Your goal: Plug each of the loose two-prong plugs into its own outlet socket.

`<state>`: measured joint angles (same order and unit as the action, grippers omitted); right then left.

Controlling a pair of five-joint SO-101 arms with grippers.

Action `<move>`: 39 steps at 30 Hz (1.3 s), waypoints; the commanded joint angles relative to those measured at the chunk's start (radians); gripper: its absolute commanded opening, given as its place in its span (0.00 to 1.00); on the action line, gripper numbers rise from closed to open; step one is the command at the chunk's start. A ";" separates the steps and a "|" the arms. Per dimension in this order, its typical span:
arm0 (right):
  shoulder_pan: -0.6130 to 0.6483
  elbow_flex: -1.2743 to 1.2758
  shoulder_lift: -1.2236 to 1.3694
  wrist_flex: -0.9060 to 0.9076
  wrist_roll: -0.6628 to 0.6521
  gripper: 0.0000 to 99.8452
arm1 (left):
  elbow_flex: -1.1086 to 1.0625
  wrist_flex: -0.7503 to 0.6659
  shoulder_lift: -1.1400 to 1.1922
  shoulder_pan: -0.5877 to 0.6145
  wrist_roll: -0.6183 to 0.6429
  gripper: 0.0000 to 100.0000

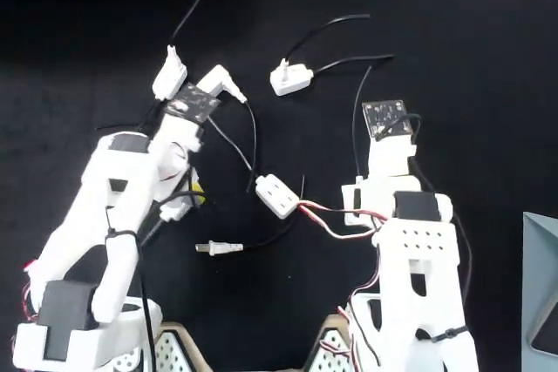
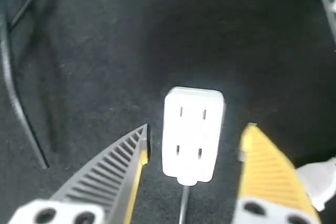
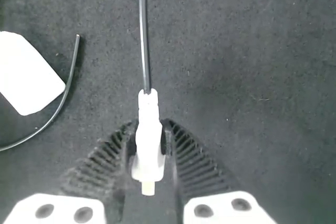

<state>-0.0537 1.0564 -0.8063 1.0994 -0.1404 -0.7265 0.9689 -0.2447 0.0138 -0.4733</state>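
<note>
Well, the right claw (image 3: 148, 128) is pinching a white plug (image 3: 148, 153) tight, low over the black table (image 3: 262, 51). The left claw (image 2: 197, 128) is spread wide, with one finger on each side of a socket block (image 2: 191, 129) that lies flat, slots up (the grey finger (image 2: 118, 163) is just beside it, and I cannot tell if it touches). From above, a second socket block (image 1: 290, 78) lies between the arms, and a loose plug (image 1: 218, 248) lies near it.

What could go wrong? I think the held plug could twist in the claw when it gets pushed, so the prongs miss the slots. A socket block that nobody holds could slide on the cloth. The cords (image 1: 253, 141) cross each other, so one could snag an arm.

The held plug's prongs are hard to see, so I cannot tell which way they point. From above, the right claw's tips hide under the arm's own wrist. A white bit (image 2: 321, 177) at the edge of the left wrist view is cut off.
</note>
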 commanded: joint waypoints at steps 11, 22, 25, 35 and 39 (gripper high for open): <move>0.265 -0.229 -0.022 -0.008 0.114 0.01 | 0.022 0.046 -0.219 0.024 0.052 0.26; 0.606 -0.257 -0.016 -0.094 0.132 0.01 | -0.077 0.044 -0.552 0.022 0.331 0.27; 0.664 -0.240 -0.021 -0.132 0.126 0.01 | -0.102 0.044 -0.609 0.022 0.384 0.27; 0.753 -0.116 -0.018 -0.362 0.124 0.01 | -0.234 0.043 -0.822 -0.002 0.508 0.27; 0.784 -0.082 -0.016 -0.414 0.124 0.01 | -0.285 0.049 -0.907 -0.094 0.508 0.27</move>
<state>0.7043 0.9735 -0.8063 0.7296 -0.0161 -1.0058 1.0134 -1.0902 -0.0184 0.0284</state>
